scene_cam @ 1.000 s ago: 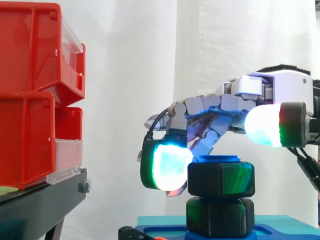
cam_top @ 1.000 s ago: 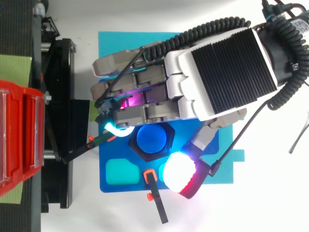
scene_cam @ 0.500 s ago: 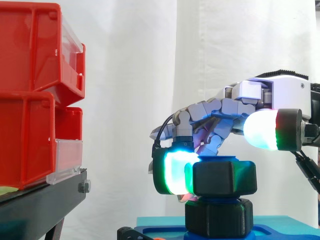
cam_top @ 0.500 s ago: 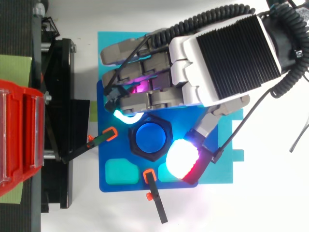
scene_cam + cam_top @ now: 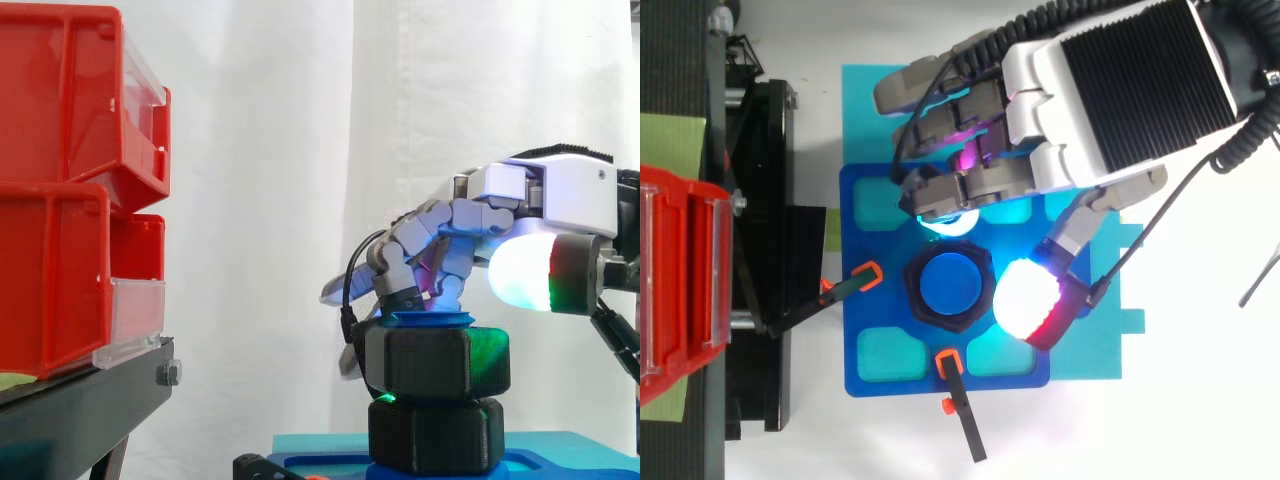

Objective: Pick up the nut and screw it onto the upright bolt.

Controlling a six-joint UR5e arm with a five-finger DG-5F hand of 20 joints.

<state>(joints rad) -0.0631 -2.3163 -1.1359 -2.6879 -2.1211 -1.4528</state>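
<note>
The black hex nut [image 5: 437,360] [image 5: 915,292] sits on the upright blue bolt [image 5: 950,283], whose tip [image 5: 432,319] shows just above it. Under the nut is a second black hex piece [image 5: 435,435] on the blue base plate [image 5: 868,312]. My hand [image 5: 550,190] [image 5: 1110,90] reaches in from the right over the bolt. Its fingers curl down behind the nut, and a cyan-glowing fingertip [image 5: 945,222] presses the nut's far side. The white and red thumb pad [image 5: 525,275] [image 5: 1025,298] hovers at the nut's near right edge, slightly above its top.
Red bins [image 5: 70,180] [image 5: 680,280] stand on a black stand [image 5: 760,200] to the left. The base plate lies on a teal mat [image 5: 865,110]. Two orange-tipped black clamps [image 5: 868,277] [image 5: 950,365] hold the plate at its left and front edges.
My hand has swung round the bolt: the glowing fingertip moved from the nut's left side to behind it, and the thumb pad drew closer to the nut.
</note>
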